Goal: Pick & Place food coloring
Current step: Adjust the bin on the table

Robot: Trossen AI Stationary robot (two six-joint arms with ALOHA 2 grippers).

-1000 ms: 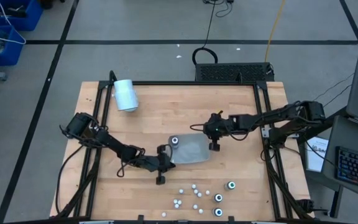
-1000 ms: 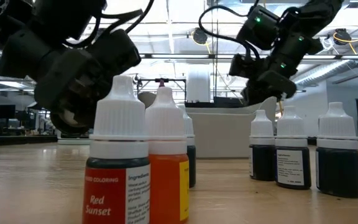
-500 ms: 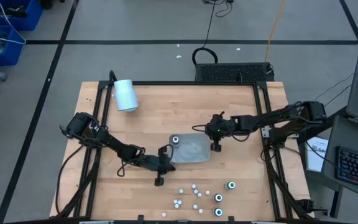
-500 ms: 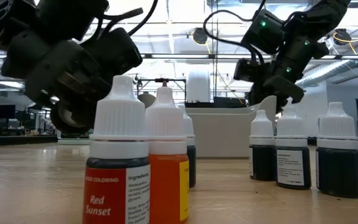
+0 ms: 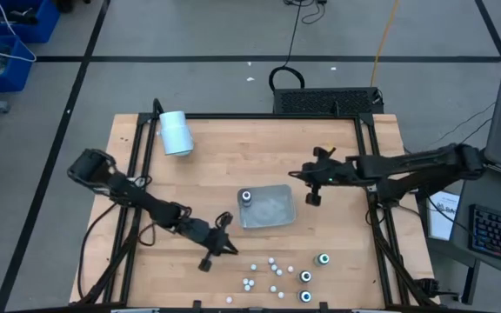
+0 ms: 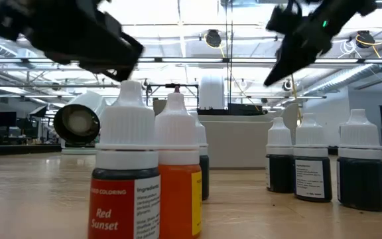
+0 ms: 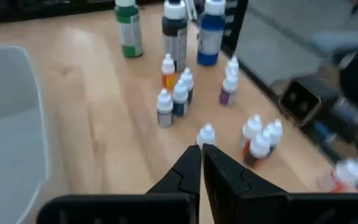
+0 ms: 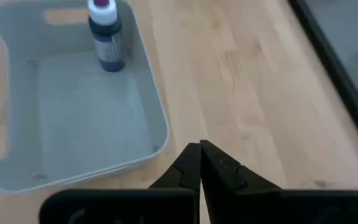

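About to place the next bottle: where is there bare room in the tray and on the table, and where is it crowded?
The grey tray is bare except for one bottle in its corner. Open wood lies between the white cylinder and the tray, and under the right gripper. It is crowded at the bottle cluster beside the left gripper.

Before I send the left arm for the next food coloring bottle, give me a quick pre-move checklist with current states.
1. Left pincer empty: ok, fingers together, nothing between them.
2. Right pincer out of the way: ok, shut and empty, beside the grey tray, not over it.
3. Tray has room: ok, only one dark bottle stands in one corner.
4. Small white-capped bottles reachable: ok, clustered on the table near its front edge, in front of the left pincer.
5. Three larger bottles upright: ok.
6. Left pincer open wide enough for a grasp: not ok, must open first.
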